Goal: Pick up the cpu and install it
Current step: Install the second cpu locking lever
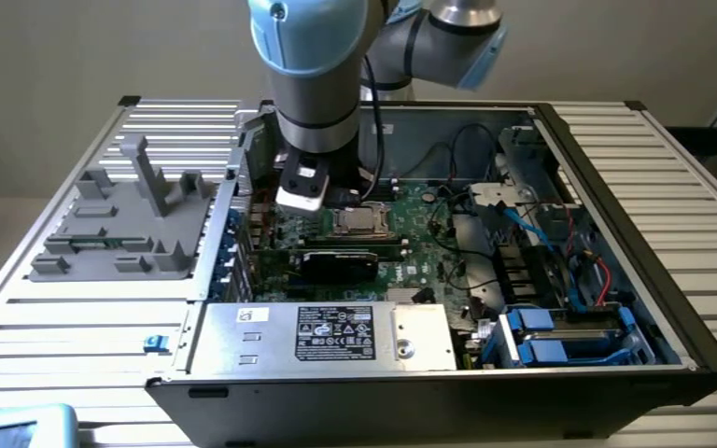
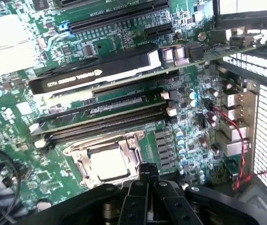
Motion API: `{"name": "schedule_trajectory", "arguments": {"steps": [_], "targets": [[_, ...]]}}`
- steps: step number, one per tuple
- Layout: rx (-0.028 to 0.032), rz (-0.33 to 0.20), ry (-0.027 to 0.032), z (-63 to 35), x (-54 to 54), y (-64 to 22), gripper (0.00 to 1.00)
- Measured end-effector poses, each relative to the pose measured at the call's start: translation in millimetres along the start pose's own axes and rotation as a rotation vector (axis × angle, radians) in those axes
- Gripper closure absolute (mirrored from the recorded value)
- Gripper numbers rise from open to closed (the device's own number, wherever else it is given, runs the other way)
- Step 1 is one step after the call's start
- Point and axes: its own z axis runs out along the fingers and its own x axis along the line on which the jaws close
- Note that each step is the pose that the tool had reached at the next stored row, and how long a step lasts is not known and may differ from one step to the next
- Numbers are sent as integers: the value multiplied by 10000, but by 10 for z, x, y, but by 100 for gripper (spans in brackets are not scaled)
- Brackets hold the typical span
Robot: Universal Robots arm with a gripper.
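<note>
The cpu (image 1: pixel 358 220) is a flat silver-grey square lying in the metal-framed socket on the green motherboard inside the open computer case. In the wrist view the cpu (image 2: pixel 109 164) sits level in its socket, just beyond my fingertips. My gripper (image 2: pixel 147 172) hangs over the socket's edge on the side toward the case's rear wall, its black fingers (image 2: pixel 140 187) pressed together with nothing between them. In the exterior view the arm comes straight down into the case, and the gripper (image 1: pixel 324 201) ends just to the exterior view's left of the cpu.
A black graphics card (image 2: pixel 96 70) stands in its slot past long memory slots (image 2: pixel 105 119). A silver power supply (image 1: pixel 333 334) fills the case's near side, with blue drive bays (image 1: pixel 558 341) to its right. A grey fixture (image 1: pixel 128 219) sits outside the case. A red cable (image 2: pixel 229 129) runs by the rear ports.
</note>
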Motion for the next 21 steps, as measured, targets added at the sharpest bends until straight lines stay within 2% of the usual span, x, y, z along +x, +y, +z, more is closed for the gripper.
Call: {"name": "schedule_trajectory", "arguments": {"steps": [1,2,5,6,9,12,17,19,21], "targets": [[-34,1,11,-23,-3,-22,89],[-104,-2,28,-38,-7,-41,89],[-411,-13,110,-38,-24,-105,89],[-530,-16,141,-33,-30,-126,89],[-955,-28,254,-14,-47,-187,89],[-1329,-39,354,10,-65,-255,89],[-1871,-56,504,42,-98,-374,89],[-2141,-66,579,50,-109,-416,89],[-2441,-74,659,54,-120,-455,89]]}}
